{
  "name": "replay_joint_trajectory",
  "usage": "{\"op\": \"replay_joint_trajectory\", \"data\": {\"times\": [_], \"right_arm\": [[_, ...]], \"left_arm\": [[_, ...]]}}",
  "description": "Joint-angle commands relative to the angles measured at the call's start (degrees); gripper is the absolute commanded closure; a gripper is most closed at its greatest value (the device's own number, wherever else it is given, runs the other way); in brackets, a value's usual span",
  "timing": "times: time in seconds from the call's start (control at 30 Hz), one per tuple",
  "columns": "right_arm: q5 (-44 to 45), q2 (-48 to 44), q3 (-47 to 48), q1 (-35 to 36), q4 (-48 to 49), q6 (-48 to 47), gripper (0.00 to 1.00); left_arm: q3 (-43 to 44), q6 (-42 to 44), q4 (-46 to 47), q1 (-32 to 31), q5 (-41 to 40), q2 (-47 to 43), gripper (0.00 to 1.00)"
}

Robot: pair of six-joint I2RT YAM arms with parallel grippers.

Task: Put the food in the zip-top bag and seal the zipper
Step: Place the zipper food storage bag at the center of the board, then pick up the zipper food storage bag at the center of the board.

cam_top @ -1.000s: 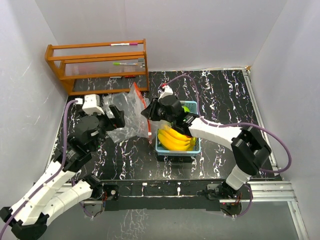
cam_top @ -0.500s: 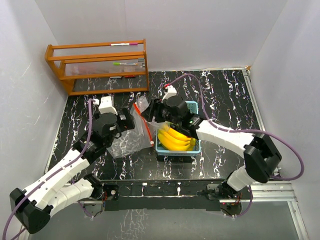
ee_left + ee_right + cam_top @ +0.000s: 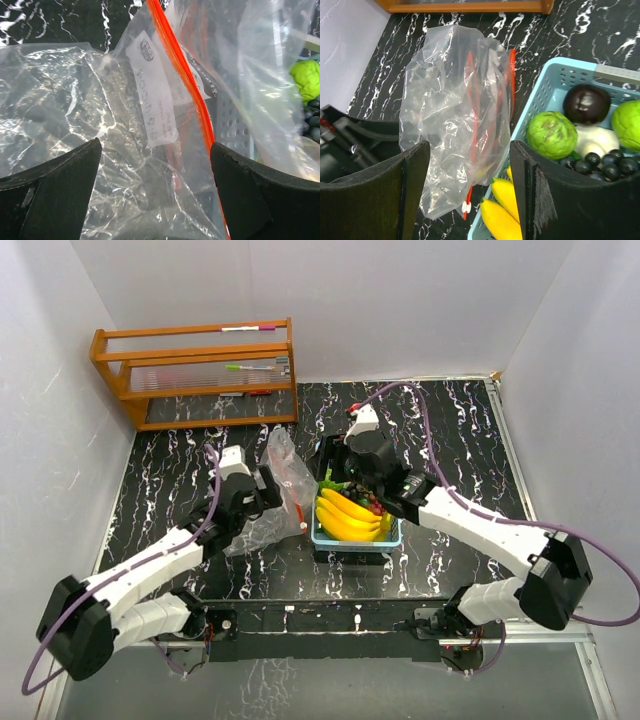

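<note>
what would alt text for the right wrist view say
A crumpled clear zip-top bag with a red-orange zipper sits on a black marbled table, framed by two dark fingers spread apart in the foreground. To its right, a blue basket holds lime-green balls, a dark purple ball and yellow bananas.

Swung the left gripper right across the tabletop, in beside the zip-top bag. Pulled the right gripper off the zipper and away to the right, over the far-left corner of the blue basket. Let the bag sink from the right gripper into a broad spread just beside the basket's left wall.
</note>
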Motion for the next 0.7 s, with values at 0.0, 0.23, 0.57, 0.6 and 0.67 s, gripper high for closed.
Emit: {"op": "replay_joint_trajectory", "data": {"times": [0.0, 0.23, 0.57, 0.6, 0.67], "right_arm": [[5.89, -4.84, 1.07, 0.08, -1.09, -2.77, 0.33], [8.54, -7.85, 0.21, -0.03, -3.62, -2.92, 0.31], [10.85, -11.96, -2.71, -0.27, -4.39, -2.75, 0.31], [10.87, -12.02, -2.76, -0.31, -4.49, -2.75, 0.31], [10.79, -12.08, -2.85, -0.38, -4.72, -2.59, 0.31]], "left_arm": [[2.3, -0.93, 6.75, 0.25, 0.93, 7.19, 0.12], [6.05, -1.89, 11.85, 0.25, 2.83, 16.86, 0.12], [7.04, -3.51, 15.71, 0.25, 3.89, 20.09, 0.14], [7.47, -3.48, 15.17, 0.25, 3.58, 21.19, 0.15], [7.76, -3.5, 14.34, 0.26, 2.88, 22.29, 0.17]]}}
